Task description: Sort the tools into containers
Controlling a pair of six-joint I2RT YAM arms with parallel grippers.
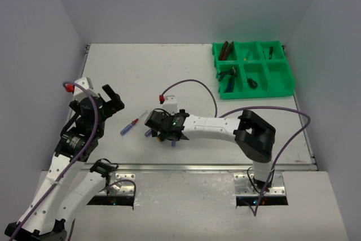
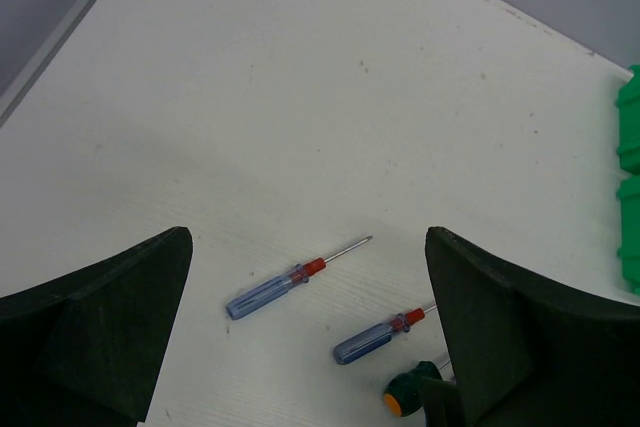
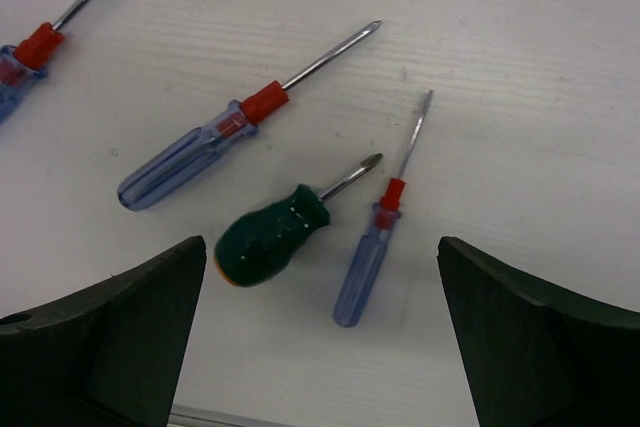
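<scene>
We find both grippers wide open and empty, screwdrivers loose on the table (image 1: 141,71)
Our right gripper (image 3: 322,247) hangs low with its jaws spread and nothing between them; under it lie a green-handled screwdriver (image 3: 270,237), a thin blue-handled screwdriver (image 3: 365,257) just beside it, and a larger blue-handled screwdriver (image 3: 190,159) nearby. Our left gripper (image 2: 308,235) is equally spread, gripping nothing. The green tray (image 1: 285,77) sits at the far right corner, with pliers (image 1: 227,51) inside

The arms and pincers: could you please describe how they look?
Left arm and right arm are white links with black joints. Left pincer and right pincer are black, broad-fingered. A purple cable with a red plug loops over each.
</scene>
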